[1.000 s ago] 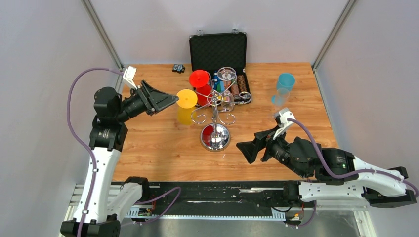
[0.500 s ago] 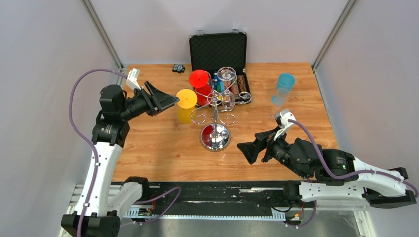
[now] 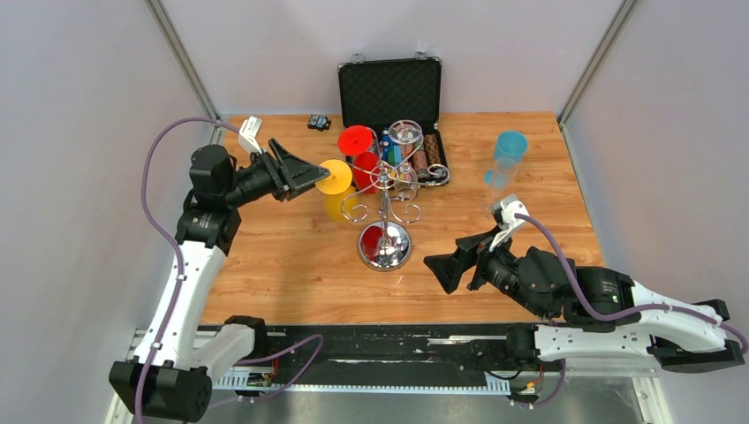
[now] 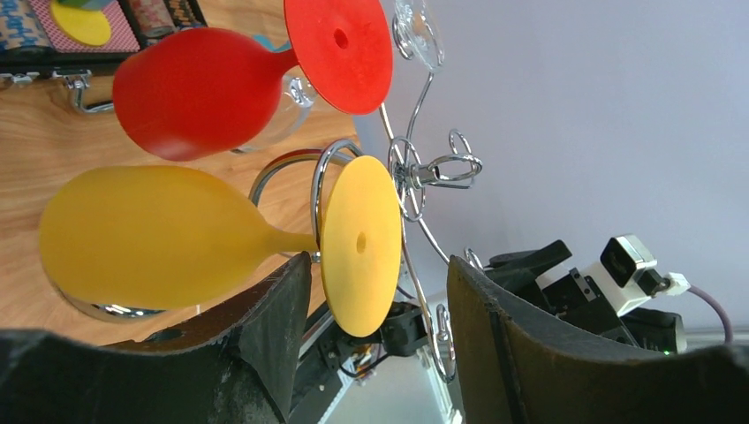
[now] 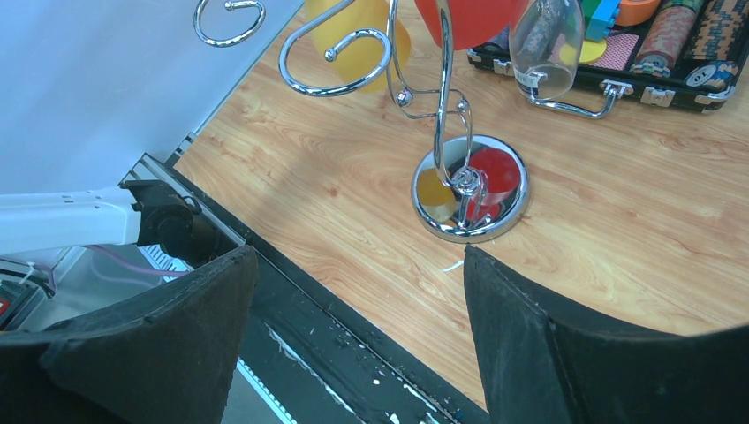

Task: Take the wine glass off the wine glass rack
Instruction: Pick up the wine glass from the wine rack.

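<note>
Your target is the yellow wine glass (image 3: 334,177), hanging upside down from the wine glass rack (image 3: 383,245) near the middle of the tabletop (image 3: 283,265). Its foot is on top, its stem drops through one of the curled wire arms and its bowl is below, so its long axis runs straight up and down. The left arm is much the nearer one, and the left jaws sit right at the glass, reaching in from the rack's left side. In the left wrist view that axis lies across the picture, bowl to the left and foot to the right, with the foot's lower edge between the two fingers. The left jaws are parted wider than the foot is thick and hold nothing. You can't quite tell whether a pad brushes the rim, though it looks like a gap on both sides. My read is that the move hinges on closing there and drawing the glass out along the wire slot, clear of the red wine glass (image 3: 356,140) beside it. The right jaws are spread wide and empty, high over the tabletop in front of the rack's mirrored base, well apart from every glass
</note>
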`<control>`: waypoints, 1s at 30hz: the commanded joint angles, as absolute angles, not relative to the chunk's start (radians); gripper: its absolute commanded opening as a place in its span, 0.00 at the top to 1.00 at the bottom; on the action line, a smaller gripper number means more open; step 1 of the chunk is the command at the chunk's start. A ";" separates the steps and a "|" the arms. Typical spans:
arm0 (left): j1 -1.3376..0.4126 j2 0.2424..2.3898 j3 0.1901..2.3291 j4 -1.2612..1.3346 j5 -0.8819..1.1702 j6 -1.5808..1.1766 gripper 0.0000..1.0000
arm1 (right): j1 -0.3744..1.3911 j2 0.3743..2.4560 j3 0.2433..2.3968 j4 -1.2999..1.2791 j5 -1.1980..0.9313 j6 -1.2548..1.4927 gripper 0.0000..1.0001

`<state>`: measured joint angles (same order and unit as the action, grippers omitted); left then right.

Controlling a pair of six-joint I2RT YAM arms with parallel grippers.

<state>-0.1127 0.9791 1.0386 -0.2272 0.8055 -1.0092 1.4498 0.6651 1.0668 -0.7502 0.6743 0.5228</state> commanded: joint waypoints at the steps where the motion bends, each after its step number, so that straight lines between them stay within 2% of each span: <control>1: -0.128 0.977 1.071 -0.172 0.826 -1.027 0.35 | 1.448 0.661 1.066 -0.713 0.692 0.526 0.16; 30: -0.173 0.997 1.133 -0.211 0.799 -1.008 0.37 | 1.448 0.663 1.062 -0.706 0.687 0.526 0.16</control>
<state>-0.1631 0.9874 1.1023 -0.2272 0.8059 -1.0225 1.4498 0.6651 1.0645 -0.7433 0.6754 0.5228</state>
